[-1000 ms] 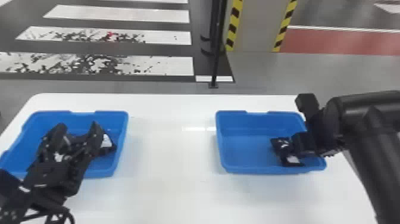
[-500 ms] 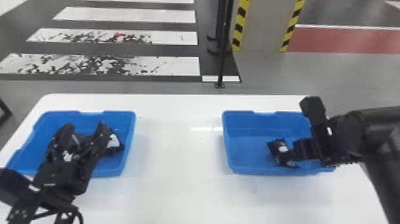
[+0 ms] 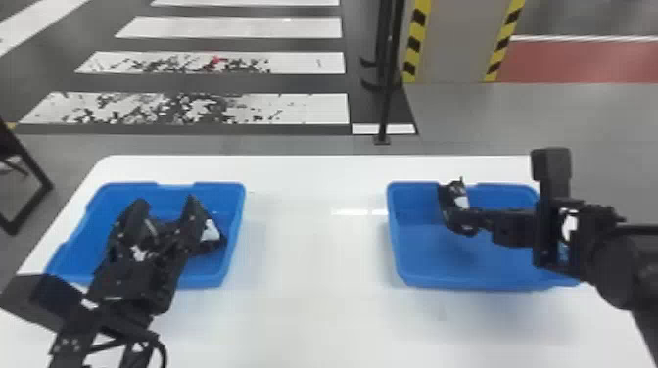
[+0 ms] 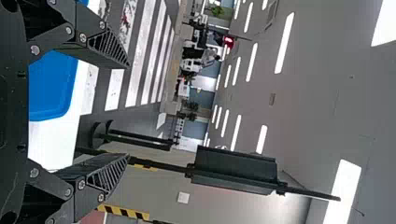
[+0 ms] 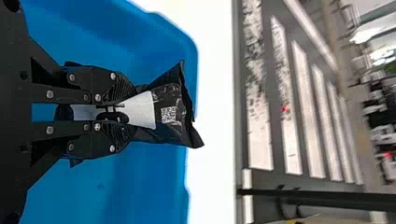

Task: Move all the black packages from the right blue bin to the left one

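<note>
**Right claw (image 3: 471,221) has a black package (image 5: 170,133) pinched, right over your right blue bin (image 3: 443,285)**

So yeah, your right claw's fingers are closed on that package, with the bagged end poking out past the tips, white label and square code showing. Your right bin sits below the claw, and the package overlaps its far rim in the head view.

Your left claw (image 3: 165,201) is spread wide, no squeeze on those fingers. In the head view it's in front of the left blue bin (image 3: 208,282), and another black package (image 3: 208,247) with a white patch sits in that bin, just to the claw's right, partly hidden behind it. Both bins are on the white surface (image 3: 313,303), with a bare stretch of it between your two claws.
</note>
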Tool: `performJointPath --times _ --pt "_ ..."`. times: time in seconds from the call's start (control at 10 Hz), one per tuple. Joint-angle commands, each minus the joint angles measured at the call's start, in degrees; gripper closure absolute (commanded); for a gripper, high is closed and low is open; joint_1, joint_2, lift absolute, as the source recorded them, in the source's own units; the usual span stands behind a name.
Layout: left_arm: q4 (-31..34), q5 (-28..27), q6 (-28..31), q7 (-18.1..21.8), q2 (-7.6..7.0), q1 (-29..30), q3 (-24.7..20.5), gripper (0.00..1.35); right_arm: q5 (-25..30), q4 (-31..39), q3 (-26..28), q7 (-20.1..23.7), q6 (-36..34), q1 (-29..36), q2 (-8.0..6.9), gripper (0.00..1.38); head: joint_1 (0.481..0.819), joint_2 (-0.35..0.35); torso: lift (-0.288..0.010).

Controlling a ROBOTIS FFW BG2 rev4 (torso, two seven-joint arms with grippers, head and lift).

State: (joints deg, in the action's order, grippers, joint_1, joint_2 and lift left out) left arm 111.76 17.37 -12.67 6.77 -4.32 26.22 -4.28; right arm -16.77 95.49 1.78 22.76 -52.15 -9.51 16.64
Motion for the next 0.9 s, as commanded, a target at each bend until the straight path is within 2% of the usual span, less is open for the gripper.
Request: performJointPath --times 0.0,0.3,0.5,0.6,0.8 --pt "-0.2 0.2 -0.8 -0.1 0.01 -0.2 0.3 0.4 -2.8 0.8 -1.0 2.3 9.0 0.5 -0.03 1.05 0.695 0.024 -0.14" --pt "0.0 2.7 -3.4 -0.1 -0.43 -1.1 2.8 0.39 -11.2 3.2 -10.2 5.2 16.9 -1.0 0.77 1.05 0.695 0.089 -0.14" --pt "0.0 5.6 -6.9 -0.1 -1.22 -1.8 6.1 0.39 -15.8 4.1 -16.3 6.1 19.2 -2.9 1.38 1.05 0.695 0.161 -0.14" --pt "0.1 6.8 -7.9 -0.1 -1.57 -2.2 7.6 0.39 -17.7 4.6 -18.7 6.4 19.7 -3.6 1.56 1.05 0.694 0.177 -0.14" --pt "0.8 6.6 -7.9 -0.1 -2.36 -3.0 10.5 0.39 -20.6 4.6 -23.5 6.5 19.7 -5.4 1.91 1.05 0.674 0.222 -0.14"
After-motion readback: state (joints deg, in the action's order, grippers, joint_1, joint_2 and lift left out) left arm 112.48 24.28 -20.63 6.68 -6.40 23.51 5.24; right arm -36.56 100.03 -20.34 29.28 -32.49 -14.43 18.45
